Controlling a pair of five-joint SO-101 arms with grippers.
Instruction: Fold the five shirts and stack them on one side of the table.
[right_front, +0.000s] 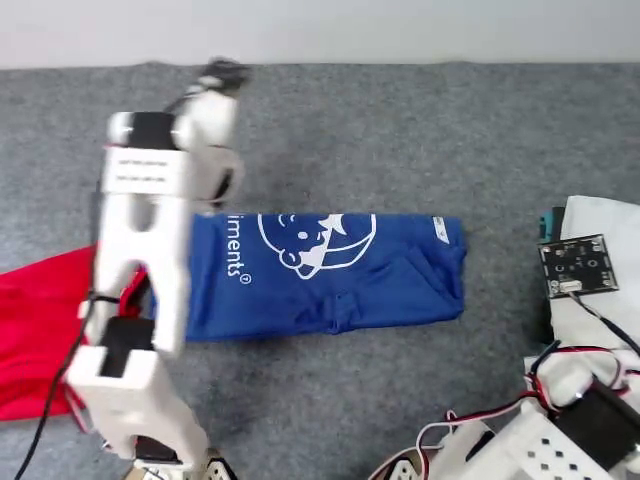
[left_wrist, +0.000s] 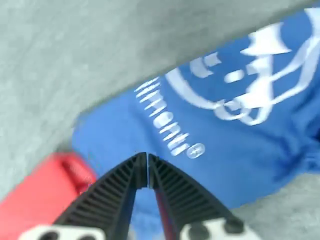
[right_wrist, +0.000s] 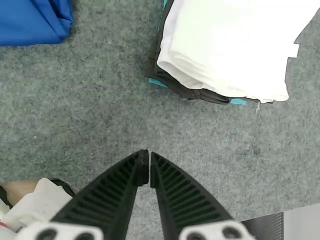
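Stack (right_wrist: 225, 45) has white on top; you must finish blue shirt (right_front: 330, 275), seems half folded, then red shirt (right_front: 40, 320). Left gripper (left_wrist: 148, 162), right gripper (right_wrist: 149, 157): both closed, empty.

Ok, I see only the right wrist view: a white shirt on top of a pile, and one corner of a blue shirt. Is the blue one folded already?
Observer: Yes. In the high view the blue shirt lies as a flat folded rectangle in the middle of the table, print up.
Operator: Is there another shirt near it?
Observer: A red shirt lies at the blue one's far end, away from the pile, partly under the left arm.
Operator: And the left arm's jaws?
Observer: The left wrist view shows them shut, over the blue shirt's edge next to the red one.
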